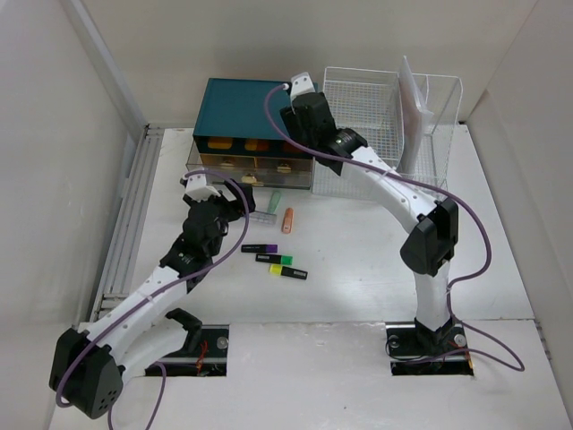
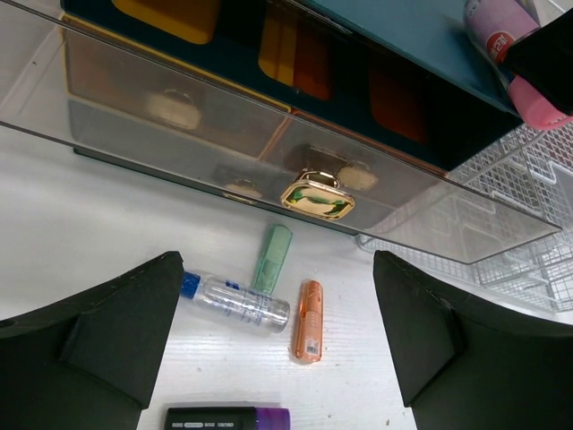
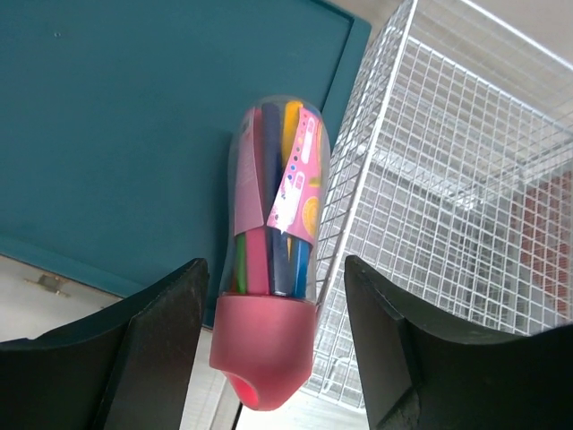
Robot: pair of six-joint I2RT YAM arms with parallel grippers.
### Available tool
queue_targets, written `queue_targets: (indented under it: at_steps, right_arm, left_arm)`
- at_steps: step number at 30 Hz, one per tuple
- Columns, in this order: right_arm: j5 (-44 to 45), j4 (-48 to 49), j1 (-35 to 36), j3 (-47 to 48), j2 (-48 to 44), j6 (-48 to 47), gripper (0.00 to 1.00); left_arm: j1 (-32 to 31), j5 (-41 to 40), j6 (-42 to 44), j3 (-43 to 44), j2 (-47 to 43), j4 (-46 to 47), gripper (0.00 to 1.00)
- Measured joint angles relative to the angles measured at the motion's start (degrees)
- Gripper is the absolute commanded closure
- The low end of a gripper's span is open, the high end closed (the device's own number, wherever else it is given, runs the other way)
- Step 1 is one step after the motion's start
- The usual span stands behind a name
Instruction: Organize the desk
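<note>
The white desk point(image 1: 376, 278) holds loose stationery in front of the teal drawer cabinet point(image 1: 240, 100). My left gripper point(image 2: 277, 345) hangs open above a clear bottle with a blue cap point(image 2: 235, 302), an orange tube point(image 2: 309, 321) and a pale green piece point(image 2: 273, 258). A purple highlighter point(image 2: 228, 417) lies nearest the wrist. My right gripper point(image 3: 273, 358) is open over the cabinet top point(image 3: 134, 134). Its fingers straddle a clear pen tube with a pink cap point(image 3: 271, 269), with a gap showing on each side.
A white wire basket point(image 1: 380, 112) stands right of the cabinet, with a sheet leaning inside. Purple point(image 1: 259, 248), green point(image 1: 274, 259) and yellow point(image 1: 288, 271) highlighters lie mid-desk. A clear drawer point(image 2: 269, 134) has a gold handle on its front. A grey rail point(image 1: 125, 215) runs along the left edge.
</note>
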Motion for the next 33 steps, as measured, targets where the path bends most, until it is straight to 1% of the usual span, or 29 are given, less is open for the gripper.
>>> queue_targets:
  at_steps: [7, 10, 13, 14, 15, 17, 18, 20, 22, 26, 30, 33]
  right_arm:
    - [-2.5, -2.6, -1.0, 0.0, 0.1, 3.1, 0.35]
    - [-3.9, -3.3, -1.5, 0.1, 0.3, 4.2, 0.39]
    - [-4.4, -3.6, -1.7, 0.2, 0.3, 4.7, 0.48]
    - [-4.5, -3.6, -1.8, 0.3, 0.3, 4.8, 0.54]
    - [-4.8, -3.7, -1.9, 0.4, 0.3, 5.0, 0.57]
    - [-5.2, -3.8, -2.2, 0.5, 0.3, 5.2, 0.61]
    - [-5.4, -3.8, -2.2, 0.5, 0.3, 5.3, 0.66]
    - [-5.5, -3.8, -2.3, 0.5, 0.3, 5.4, 0.68]
    - [-5.6, -3.8, -2.3, 0.5, 0.3, 5.4, 0.72]
    - [-5.5, -2.8, -2.0, -0.3, 0.1, 4.5, 0.74]
    - [-4.7, 0.5, -0.5, -5.4, -2.6, 2.0, 0.74]
    - [-4.7, 2.1, 2.0, -9.6, -5.1, 0.4, 0.74]
  left_arm:
    - [0.0, 0.0, 0.0, 0.0, -1.5, -0.6, 0.16]
    - [0.0, 0.0, 0.0, 0.0, -1.7, -0.6, 0.16]
    - [0.0, 0.0, 0.2, 0.0, -1.8, -0.7, 0.16]
    - [0.0, 0.0, 0.3, 0.0, -1.8, -0.7, 0.16]
    - [0.0, 0.0, 0.3, 0.0, -1.8, -0.7, 0.16]
    - [0.0, 0.0, 0.3, 0.0, -1.8, -0.7, 0.16]
    - [0.0, 0.0, 0.3, 0.0, -1.8, -0.7, 0.16]
    - [0.0, 0.0, 0.4, 0.0, -1.8, -0.7, 0.16]
    - [0.0, 0.0, 0.5, 0.0, -1.8, -0.7, 0.16]
    - [0.0, 0.0, 0.5, 0.0, -1.8, -0.7, 0.16]
    - [0.0, 0.0, 0.5, 0.0, -1.8, -0.7, 0.16]
    - [0.0, 0.0, 0.5, 0.0, -1.8, -0.7, 0.16]
